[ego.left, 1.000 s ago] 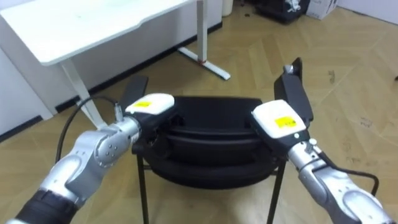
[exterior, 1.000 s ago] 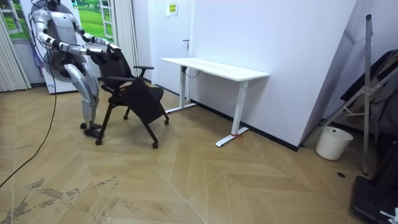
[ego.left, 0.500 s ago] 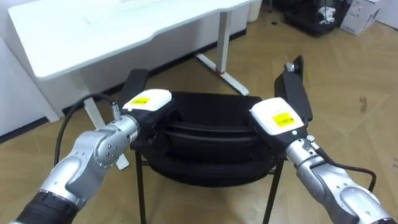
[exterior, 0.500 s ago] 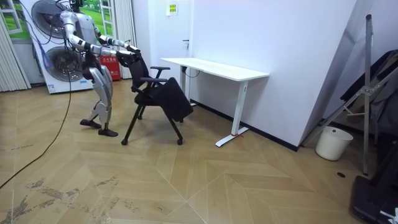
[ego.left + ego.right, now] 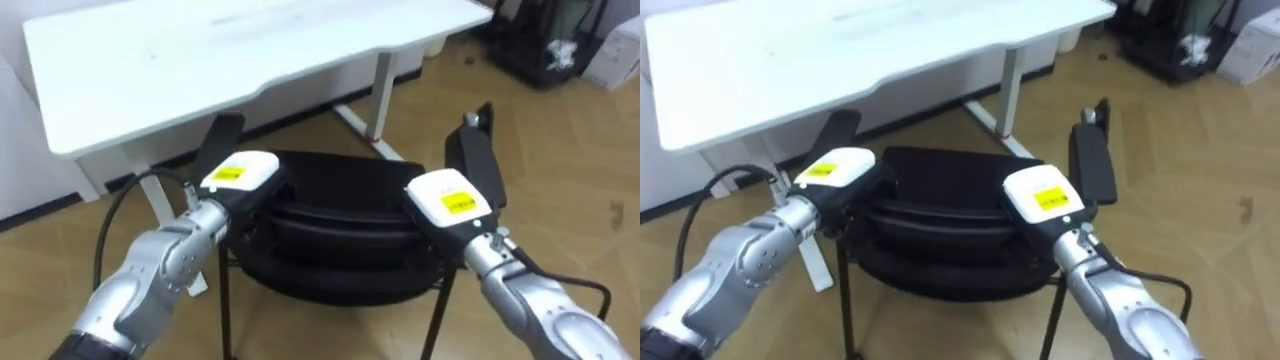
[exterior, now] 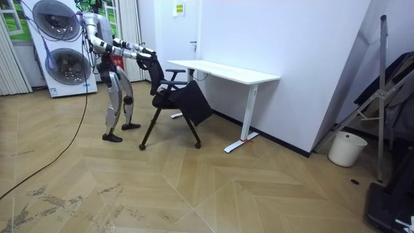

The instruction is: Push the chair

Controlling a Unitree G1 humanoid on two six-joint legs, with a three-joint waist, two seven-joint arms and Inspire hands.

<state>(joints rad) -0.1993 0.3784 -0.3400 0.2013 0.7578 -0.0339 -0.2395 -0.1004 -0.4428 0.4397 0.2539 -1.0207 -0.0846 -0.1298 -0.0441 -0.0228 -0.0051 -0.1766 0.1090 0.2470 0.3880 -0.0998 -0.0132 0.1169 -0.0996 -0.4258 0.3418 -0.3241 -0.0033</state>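
Observation:
A black office chair [image 5: 340, 195] with armrests stands right in front of me, its backrest nearest to me. My left hand [image 5: 240, 173] rests on the left top of the backrest and my right hand [image 5: 448, 200] on its right top. In the room view I stand behind the chair [image 6: 176, 94] with both arms stretched forward to its backrest, leaning a little. A white desk [image 5: 200, 60] stands just beyond the chair, and the seat's front points toward the desk [image 6: 226, 71].
The desk's white legs [image 5: 382, 85] stand close ahead on the wooden floor. Stacked white machines with round doors [image 6: 58, 45] are behind me. A white bin [image 6: 341, 149] and a folded metal frame [image 6: 381, 84] stand by the wall at the room view's right.
I have walked forward with the chair, which has rolled toward the room view's right and closer to the desk. Both hands have stayed on the backrest.

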